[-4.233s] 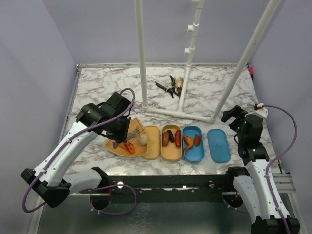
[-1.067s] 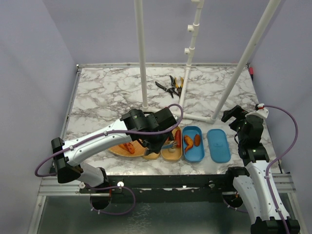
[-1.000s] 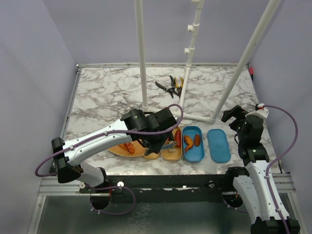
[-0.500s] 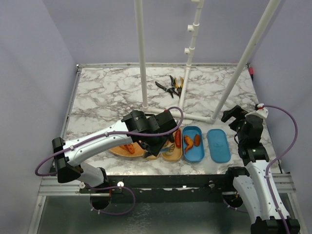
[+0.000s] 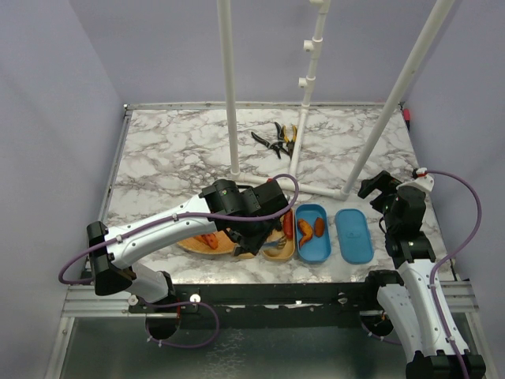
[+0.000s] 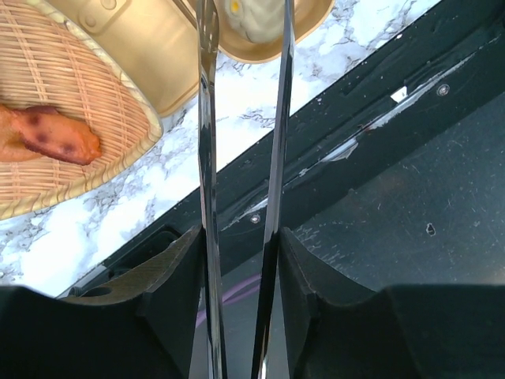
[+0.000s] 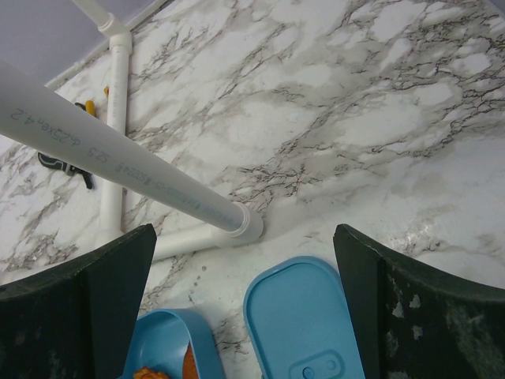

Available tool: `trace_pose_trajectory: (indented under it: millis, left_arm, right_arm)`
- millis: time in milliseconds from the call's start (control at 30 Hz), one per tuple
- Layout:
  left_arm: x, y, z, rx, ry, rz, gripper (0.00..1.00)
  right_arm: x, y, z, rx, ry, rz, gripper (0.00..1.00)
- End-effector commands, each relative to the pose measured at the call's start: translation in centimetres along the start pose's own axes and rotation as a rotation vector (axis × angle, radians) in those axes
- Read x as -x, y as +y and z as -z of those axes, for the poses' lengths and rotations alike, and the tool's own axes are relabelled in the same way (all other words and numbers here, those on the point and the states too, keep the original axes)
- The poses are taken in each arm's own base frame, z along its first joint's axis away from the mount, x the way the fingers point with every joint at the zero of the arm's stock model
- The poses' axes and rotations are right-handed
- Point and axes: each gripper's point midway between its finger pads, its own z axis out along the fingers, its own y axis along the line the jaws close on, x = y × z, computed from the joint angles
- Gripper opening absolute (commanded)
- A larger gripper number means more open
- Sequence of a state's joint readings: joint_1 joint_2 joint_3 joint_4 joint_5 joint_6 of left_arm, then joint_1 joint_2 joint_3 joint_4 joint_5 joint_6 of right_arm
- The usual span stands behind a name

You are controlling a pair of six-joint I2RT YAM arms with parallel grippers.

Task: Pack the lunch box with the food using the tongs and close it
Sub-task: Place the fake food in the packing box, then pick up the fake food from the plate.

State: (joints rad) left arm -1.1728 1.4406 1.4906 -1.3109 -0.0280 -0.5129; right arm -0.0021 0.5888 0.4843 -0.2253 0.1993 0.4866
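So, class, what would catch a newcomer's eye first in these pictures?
At the near edge of the table, the left tool grips long metal tongs pointing at a beige ball lying in a tan box. To the right sit a blue box with orange food and a separate blue lid. Pliers lie far back.

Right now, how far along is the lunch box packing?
Done: sausage pieces sit in the tan compartment and the blue compartment. In hand: the left gripper grips the tongs, tips either side of the beige ball in the tan compartment. Left: one orange piece on the wicker tray, then the blue lid, lying beside the box. The right gripper is open.
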Motion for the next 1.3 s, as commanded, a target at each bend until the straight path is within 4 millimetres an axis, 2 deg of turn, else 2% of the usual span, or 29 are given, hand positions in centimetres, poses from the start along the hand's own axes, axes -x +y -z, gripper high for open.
trace_pose_trajectory:
  millis: [0, 300, 467, 633, 733, 867, 1000, 1133, 1267]
  left_arm:
    - [1.0, 0.0, 0.8, 0.014, -0.041, -0.001, 0.43]
    - [2.1, -0.1, 1.9, 0.014, -0.093, 0.012, 0.43]
    - [2.4, 0.5, 2.3, 0.047, -0.115, 0.019, 0.43]
    - [2.8, 2.3, 2.7, 0.100, -0.151, 0.043, 0.42]
    - [3.0, 4.6, 2.9, 0.127, -0.168, 0.088, 0.42]
    - [2.2, 8.4, 3.4, 0.160, -0.169, 0.186, 0.43]
    - [0.7, 10.5, 4.3, 0.189, -0.157, 0.254, 0.43]
    - [-0.5, 10.8, 5.0, 0.179, -0.145, 0.296, 0.42]
    - [-1.9, 9.9, 4.2, 0.127, -0.097, 0.329, 0.43]
  right_arm:
    - [-0.3, -0.1, -0.2, 0.002, -0.001, -0.003, 1.00]
    - [-0.2, -0.1, -0.1, 0.002, -0.003, -0.001, 1.00]
    - [-0.2, -0.1, -0.1, 0.002, -0.002, -0.001, 1.00]
    - [-0.2, -0.1, -0.1, 0.004, -0.005, -0.003, 1.00]
    - [-0.2, -0.1, 0.0, 0.004, -0.006, -0.002, 1.00]
    - [-0.1, -0.1, 0.0, 0.003, -0.007, -0.001, 1.00]
    - [-0.1, -0.1, 0.0, 0.004, -0.007, -0.002, 1.00]
    - [-0.2, -0.1, -0.1, 0.001, -0.005, 0.000, 1.00]
    - [-0.2, -0.1, -0.2, 0.000, -0.003, 0.000, 1.00]
